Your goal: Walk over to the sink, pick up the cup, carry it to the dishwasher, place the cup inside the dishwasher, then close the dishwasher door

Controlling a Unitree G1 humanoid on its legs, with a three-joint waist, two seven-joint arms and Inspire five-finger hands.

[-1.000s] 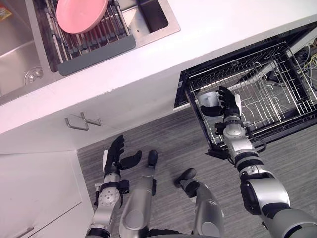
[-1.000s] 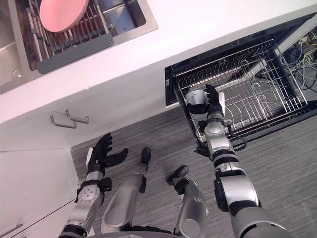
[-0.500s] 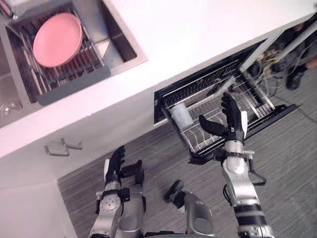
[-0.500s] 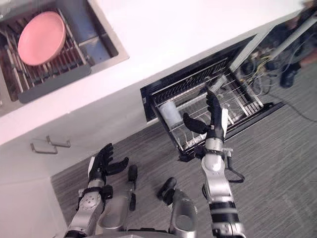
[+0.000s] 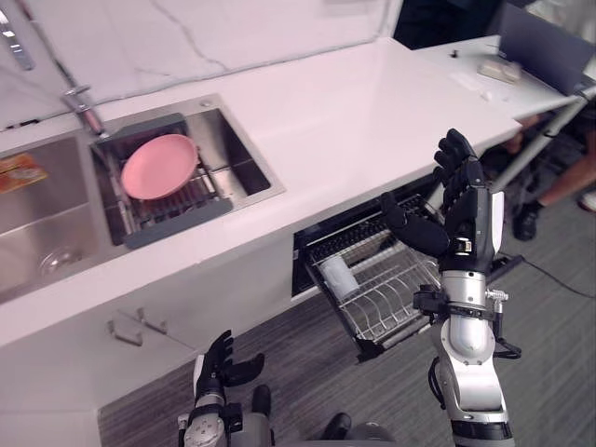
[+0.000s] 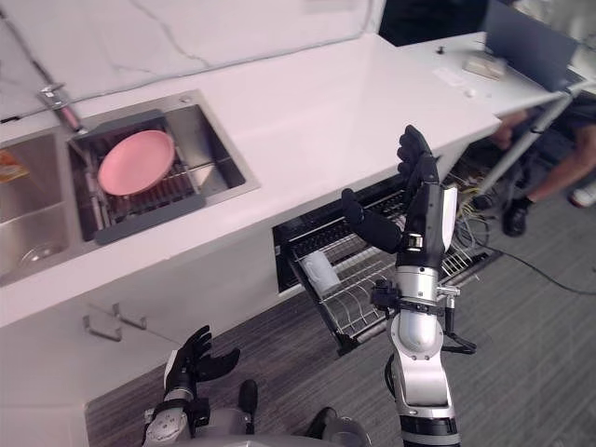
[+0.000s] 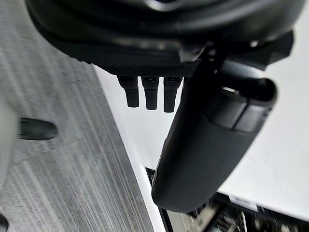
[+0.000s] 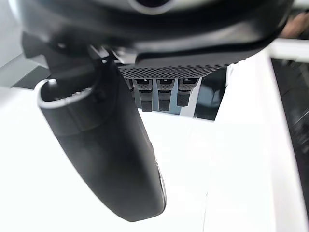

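Left eye view: pale cylindrical cup [image 5: 337, 276] in silver wire dishwasher rack [image 5: 396, 303]; right hand [image 5: 463, 209] fingers spread, empty; advise pushing rack squarely inward.

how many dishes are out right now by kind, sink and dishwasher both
pink dish, on the drying rack in the sink: 1
cup, lying in the dishwasher rack: 1
total: 2
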